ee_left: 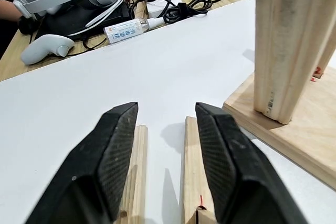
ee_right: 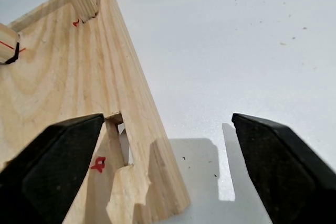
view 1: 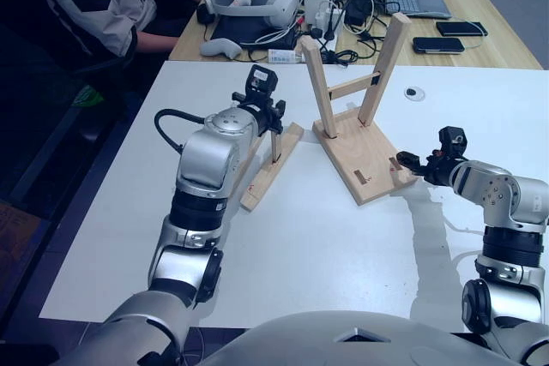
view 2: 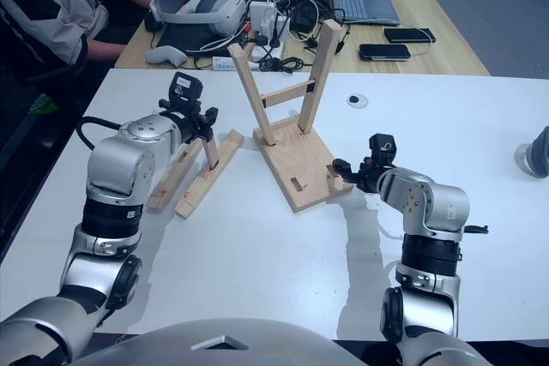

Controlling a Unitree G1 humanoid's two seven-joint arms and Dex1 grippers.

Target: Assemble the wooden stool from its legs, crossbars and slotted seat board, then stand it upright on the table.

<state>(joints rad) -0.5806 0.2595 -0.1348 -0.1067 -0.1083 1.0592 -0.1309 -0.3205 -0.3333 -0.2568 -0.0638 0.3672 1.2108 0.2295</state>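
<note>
The slotted seat board lies flat on the white table with two legs standing up from it. A crossbar joins them. Two loose wooden legs lie side by side to the board's left. My left gripper hovers open just above these loose legs, one finger over each. My right gripper is open at the board's near right corner, which sits between its fingers beside an empty slot.
A wooden desk behind the table holds a headset, a controller, laptops, phones and cables. A small round disc lies at the table's far right. A grey object stands at the right edge. A bare stretch of table runs along the front.
</note>
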